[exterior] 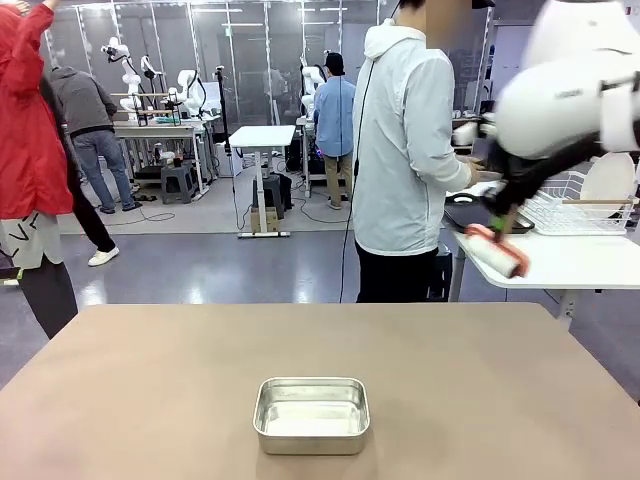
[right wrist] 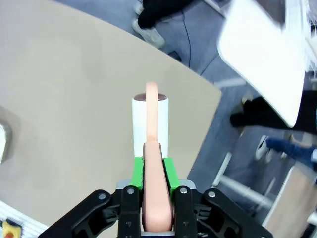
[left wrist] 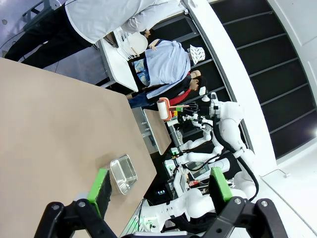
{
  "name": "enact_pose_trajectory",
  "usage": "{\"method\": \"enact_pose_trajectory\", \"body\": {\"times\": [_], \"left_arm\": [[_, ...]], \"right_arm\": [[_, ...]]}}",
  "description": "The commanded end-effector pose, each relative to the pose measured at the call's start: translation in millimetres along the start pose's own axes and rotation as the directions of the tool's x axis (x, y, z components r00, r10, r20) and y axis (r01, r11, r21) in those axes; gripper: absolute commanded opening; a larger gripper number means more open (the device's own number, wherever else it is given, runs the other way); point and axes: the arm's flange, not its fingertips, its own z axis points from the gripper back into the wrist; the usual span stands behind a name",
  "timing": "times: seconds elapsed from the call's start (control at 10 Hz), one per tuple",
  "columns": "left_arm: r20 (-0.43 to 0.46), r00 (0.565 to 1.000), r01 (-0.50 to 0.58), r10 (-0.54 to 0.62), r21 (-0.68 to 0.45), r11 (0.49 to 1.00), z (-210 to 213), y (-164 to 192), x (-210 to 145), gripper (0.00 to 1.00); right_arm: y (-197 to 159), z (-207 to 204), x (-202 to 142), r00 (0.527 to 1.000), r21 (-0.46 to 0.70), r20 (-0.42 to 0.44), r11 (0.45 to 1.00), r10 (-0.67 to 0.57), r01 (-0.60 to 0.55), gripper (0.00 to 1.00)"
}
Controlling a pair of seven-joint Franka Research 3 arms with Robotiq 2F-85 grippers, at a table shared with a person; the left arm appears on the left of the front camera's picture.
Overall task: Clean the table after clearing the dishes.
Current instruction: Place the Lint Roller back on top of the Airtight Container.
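A lint roller [right wrist: 151, 124], white-drummed with a salmon-orange handle, is being held by the right gripper [right wrist: 153, 171], whose green pads are pinching the handle from both sides; in the front view the roller [exterior: 492, 250] is being carried in the air above the right part of the table [exterior: 150, 380], in front of the smaller white table [exterior: 570, 262] where a person [exterior: 405, 150] is standing. The dishes appear to be already cleared: the taupe tabletop is bare apart from a small rectangular steel pan [exterior: 312, 414] sitting near the robot's side, roughly on the centre line. The left gripper [left wrist: 158, 186] is being held off to the side with its fingers spread and nothing between them. The step in hand is judged to be the bringing of the roller down to the tabletop for cleaning. To be done well, the drum should be lowered until its whole length is lying flat on the surface, not tilted onto one end, and light, even pressure should be kept so that it is rolling, not skidding. Straight, overlapping passes are being called for, begun near one edge and worked across. The pan should be steered around or left a margin, since a knock could slide it. The firm pinch on the handle should be maintained so that the roller is not twisting in the pads.
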Motion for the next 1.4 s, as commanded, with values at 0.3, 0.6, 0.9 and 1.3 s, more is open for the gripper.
{"method": "enact_pose_trajectory", "body": {"times": [0.3,0.6,0.9,1.3], "left_arm": [[0.000,1.000,0.001,-0.001,0.000,1.000,1.5,-3.2,-3.0,1.00],[0.000,1.000,0.001,-0.001,0.000,1.000,1.5,-3.2,-3.0,1.00],[0.000,1.000,0.001,-0.001,0.000,1.000,1.5,-3.2,-3.0,1.00],[0.000,1.000,0.001,-0.001,0.000,1.000,1.5,-3.2,-3.0,1.00]], "right_arm": [[180.2,14.3,76.9,0.809,0.126,0.099,0.799,0.580,-0.588,0.21],[249.6,18.0,49.0,0.690,0.274,0.145,0.641,0.709,-0.717,0.21],[288.1,10.9,24.0,0.631,0.376,0.168,0.542,0.758,-0.751,0.21],[315.3,-23.6,24.0,0.646,0.367,0.187,0.557,0.740,-0.745,0.21]]}}
